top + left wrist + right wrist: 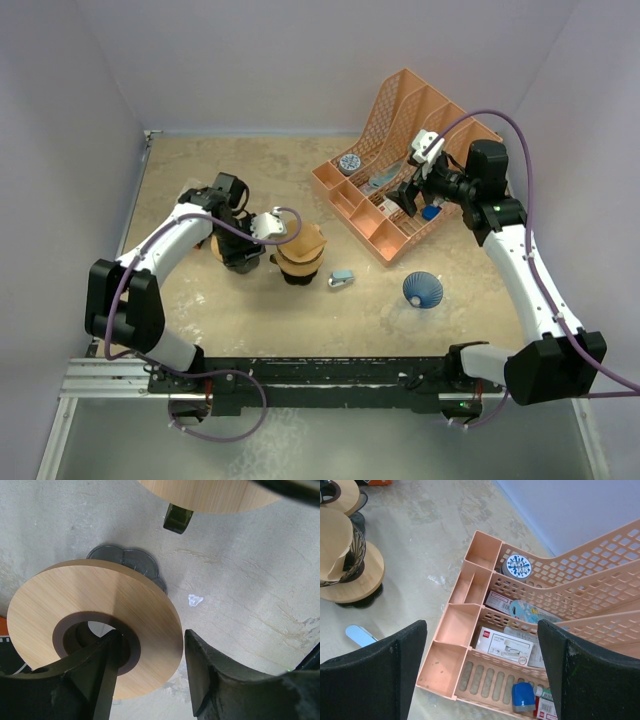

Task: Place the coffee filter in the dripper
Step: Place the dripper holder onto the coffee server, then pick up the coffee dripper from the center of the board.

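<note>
the tan paper coffee filter [332, 542] stands in the black wire basket dripper [360, 550], with its folded rim rising above the wire. the dripper rests on its round light-wood base [357, 582]. judged from this, the filter is in place or nearly so. the step in hand is to confirm seating and clear the arm.

just beside the dripper, on its left, is a second light-wood ring with a dark bore [75, 600]. the left gripper [152, 647] stands part open astride that ring's rim, one finger over the bore and the other just outside the edge. whether the pads press on the wood cannot be told. it holds no filter.

recommended procedure:
1. open the left jaws fully before any lift, so the ring is not dragged or tipped against the dripper.
2. withdraw straight up and away from the dripper; thin paper is likely to shift at a light touch.
3. check that the filter lies evenly against the wire. its far side is hidden in these views.

well to the right of the dripper, the right gripper [481, 625] hangs wide open and empty above the peach plastic desk organiser [452, 625]. it has no part in this step. a blue ribbed cone [422, 290] lies right of the dripper, nearer the arm bases.
</note>
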Robot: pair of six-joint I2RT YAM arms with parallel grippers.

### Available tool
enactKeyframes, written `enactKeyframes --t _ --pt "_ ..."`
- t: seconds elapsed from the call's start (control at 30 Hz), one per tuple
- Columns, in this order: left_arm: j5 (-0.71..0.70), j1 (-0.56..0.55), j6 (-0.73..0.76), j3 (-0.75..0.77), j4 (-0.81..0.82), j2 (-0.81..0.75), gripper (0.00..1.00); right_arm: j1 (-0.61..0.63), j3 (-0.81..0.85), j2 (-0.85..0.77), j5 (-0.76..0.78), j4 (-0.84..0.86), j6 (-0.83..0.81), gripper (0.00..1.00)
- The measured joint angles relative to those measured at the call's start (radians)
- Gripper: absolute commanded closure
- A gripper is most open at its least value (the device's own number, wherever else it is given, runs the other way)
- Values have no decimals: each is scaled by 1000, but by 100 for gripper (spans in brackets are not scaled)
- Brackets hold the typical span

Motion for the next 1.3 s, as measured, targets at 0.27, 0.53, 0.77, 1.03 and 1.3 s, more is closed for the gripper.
enactKeyframes --t 0.27,0.53,0.77,1.03,1.3 --pt "0 4 -8 0 4 -19 33 0 0 0 0 0 -2 6" --pt "8 13 -10 25 3 -74 29 0 0 0 0 0 -3 6" --pt "46 33 -39 36 3 -133 26 0 -4 -10 1 -2 -3 6" --pt "113 94 -151 41 66 -238 26 0 -4 -11 18 -61 -65 6" --pt "89 158 -334 34 221 -299 25 0 -8 14 117 -278 -288 7"
